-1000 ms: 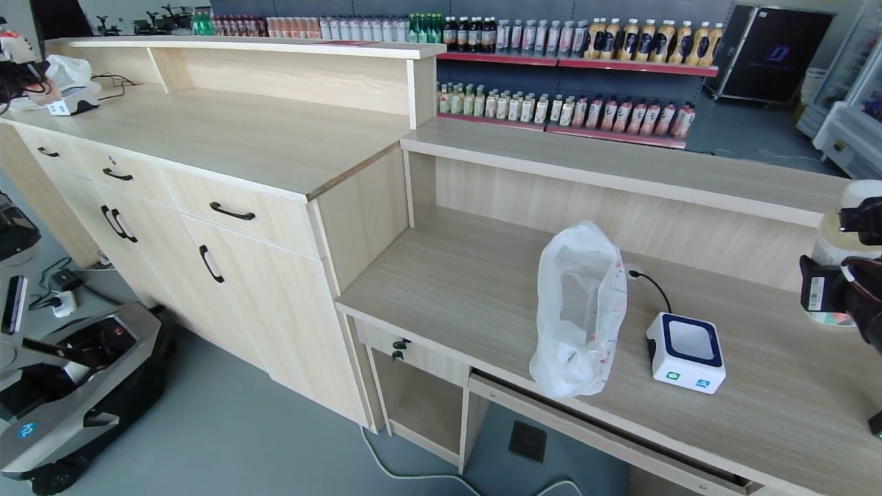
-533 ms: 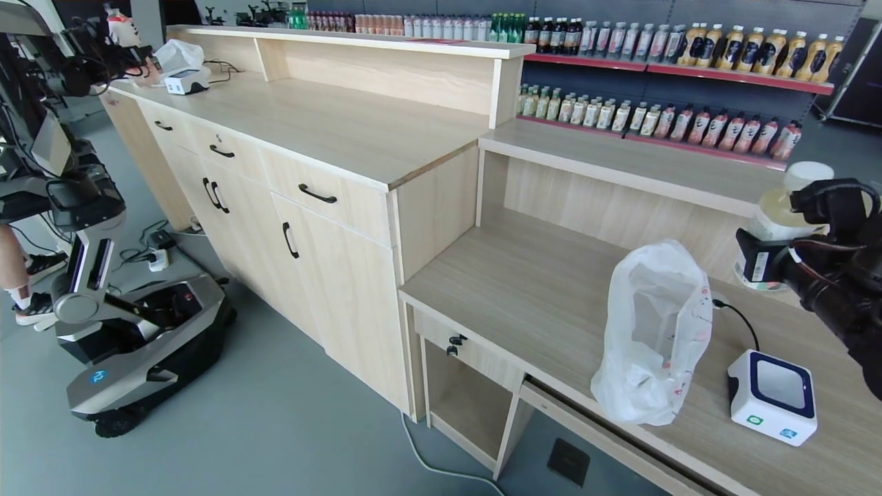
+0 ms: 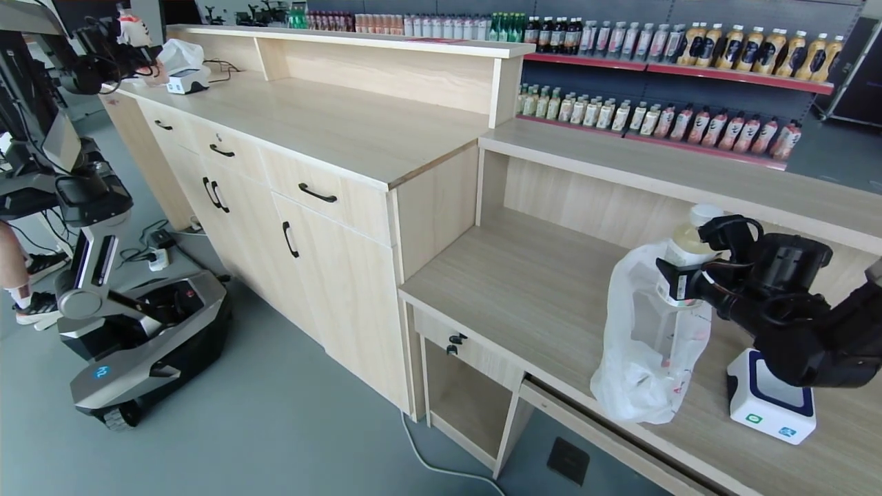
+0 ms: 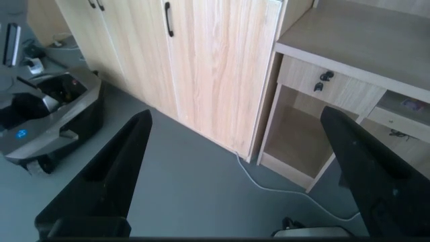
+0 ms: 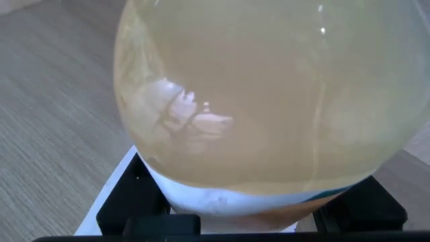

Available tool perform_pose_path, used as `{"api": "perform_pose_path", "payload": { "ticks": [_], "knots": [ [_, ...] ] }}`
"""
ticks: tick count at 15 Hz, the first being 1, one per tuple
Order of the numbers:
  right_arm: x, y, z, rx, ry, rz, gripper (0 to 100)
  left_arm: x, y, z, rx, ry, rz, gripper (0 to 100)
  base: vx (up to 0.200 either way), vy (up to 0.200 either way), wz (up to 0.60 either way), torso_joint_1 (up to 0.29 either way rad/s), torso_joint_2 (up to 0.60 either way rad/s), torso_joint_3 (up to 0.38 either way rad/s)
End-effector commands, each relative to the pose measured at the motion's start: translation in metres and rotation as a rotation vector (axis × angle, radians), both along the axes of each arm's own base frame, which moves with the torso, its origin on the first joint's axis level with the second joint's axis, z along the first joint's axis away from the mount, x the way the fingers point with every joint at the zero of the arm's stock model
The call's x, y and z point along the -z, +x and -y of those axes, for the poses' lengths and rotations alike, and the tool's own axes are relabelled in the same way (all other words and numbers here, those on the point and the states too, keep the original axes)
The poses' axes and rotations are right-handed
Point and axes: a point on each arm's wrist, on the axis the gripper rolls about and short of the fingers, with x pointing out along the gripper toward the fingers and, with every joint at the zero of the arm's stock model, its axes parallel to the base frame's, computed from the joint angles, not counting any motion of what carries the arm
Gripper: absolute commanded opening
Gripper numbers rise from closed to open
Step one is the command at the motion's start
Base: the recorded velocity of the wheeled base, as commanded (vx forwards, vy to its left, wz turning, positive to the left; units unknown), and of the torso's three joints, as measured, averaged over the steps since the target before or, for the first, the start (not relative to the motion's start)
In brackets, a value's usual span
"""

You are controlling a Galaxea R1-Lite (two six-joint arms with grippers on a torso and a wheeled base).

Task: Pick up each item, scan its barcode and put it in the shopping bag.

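right tool [image 3: 692, 267] clamped on drink bottle [image 3: 688, 242] | drink bottle upright at shopping bag [image 3: 637, 365] mouth | scanner [image 3: 770, 408] just beside shopping bag

Pale yellow bottle [image 3: 684, 248], white cap [image 3: 704, 212]; translucent white shopping bag [image 3: 641, 358] with red marks; white scanner [image 3: 766, 408] framed navy.
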Motion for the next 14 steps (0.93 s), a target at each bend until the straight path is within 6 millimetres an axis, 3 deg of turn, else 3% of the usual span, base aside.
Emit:
{"api": "perform_pose_path", "payload": {
  "ticks": [1,14],
  "knots": [
    [0.031,0.011,0.001,-0.002,0.002,-0.057,0,0.000,0.000,0.000,0.000,-0.001,0.000,100,0.000,0.000,0.00,0.000,0.00,0.000],
    [0.077,0.066,-0.006,-0.093,0.005,-0.043,0,0.000,0.000,0.000,0.000,-0.001,0.000,100,0.000,0.000,0.00,0.000,0.00,0.000]
  ]
}}
